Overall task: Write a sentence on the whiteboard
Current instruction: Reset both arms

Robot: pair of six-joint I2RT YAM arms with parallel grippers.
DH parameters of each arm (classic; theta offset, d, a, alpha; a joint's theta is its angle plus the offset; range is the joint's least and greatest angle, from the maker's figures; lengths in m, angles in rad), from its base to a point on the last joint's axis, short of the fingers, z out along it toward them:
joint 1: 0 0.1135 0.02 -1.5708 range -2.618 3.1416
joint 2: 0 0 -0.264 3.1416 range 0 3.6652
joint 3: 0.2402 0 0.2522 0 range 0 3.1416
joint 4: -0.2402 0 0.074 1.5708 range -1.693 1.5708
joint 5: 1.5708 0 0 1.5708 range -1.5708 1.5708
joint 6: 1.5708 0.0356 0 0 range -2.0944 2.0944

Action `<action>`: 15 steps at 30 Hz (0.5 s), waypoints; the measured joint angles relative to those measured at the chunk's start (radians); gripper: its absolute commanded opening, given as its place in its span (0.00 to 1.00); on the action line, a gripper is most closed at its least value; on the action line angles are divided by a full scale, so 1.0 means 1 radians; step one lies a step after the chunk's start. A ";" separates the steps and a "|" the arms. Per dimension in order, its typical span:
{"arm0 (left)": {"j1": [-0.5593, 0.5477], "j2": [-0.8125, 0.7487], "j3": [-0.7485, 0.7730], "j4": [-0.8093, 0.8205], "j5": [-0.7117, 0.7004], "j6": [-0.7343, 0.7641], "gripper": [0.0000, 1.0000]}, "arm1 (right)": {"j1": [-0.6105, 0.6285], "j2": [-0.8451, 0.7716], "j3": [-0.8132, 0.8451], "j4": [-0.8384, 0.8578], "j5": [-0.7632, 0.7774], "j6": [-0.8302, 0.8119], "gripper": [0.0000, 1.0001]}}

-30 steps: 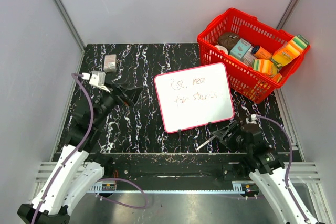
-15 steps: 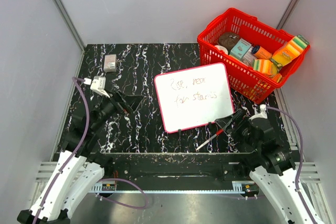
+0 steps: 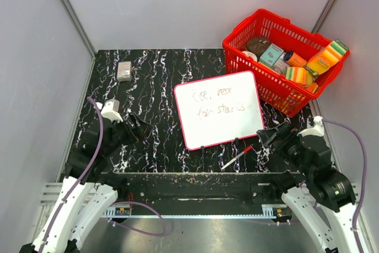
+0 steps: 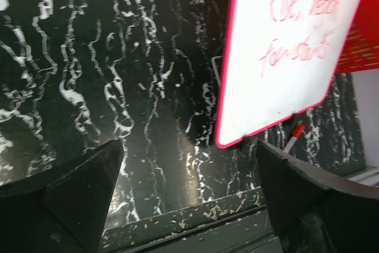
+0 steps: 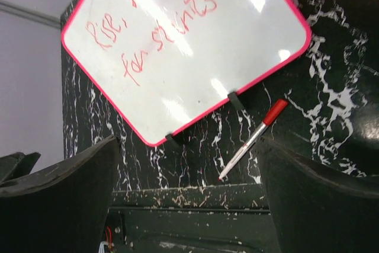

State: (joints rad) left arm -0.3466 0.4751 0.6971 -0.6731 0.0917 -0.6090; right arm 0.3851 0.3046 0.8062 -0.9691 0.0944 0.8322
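Board: flat white whiteboard with a thin red rim point(image 3: 230, 130) lies mid-table, slightly turned, its far right corner just beside a red plastic basket point(image 3: 267, 86).
Writing: red cursive sentence point(image 3: 218, 103) in two short rows on the upper half; it reads as finished.
Pen: slim white marker with a red end point(image 3: 237, 158) lies loose on the black marbled table point(image 3: 160, 75), just off the board's near edge.
Right gripper point(image 3: 271, 134): jaws wide, empty, near the marker.
Left gripper point(image 3: 142, 128): jaws wide, empty, well left of the board.
Risk: a low arm sweep smears the ink.
Risk: a nudged marker rolls off the near edge.
Risk: a bump shifts the board.
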 measured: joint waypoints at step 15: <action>0.000 0.227 0.074 0.052 -0.323 0.156 0.99 | 0.000 0.175 -0.106 0.356 0.277 -0.313 1.00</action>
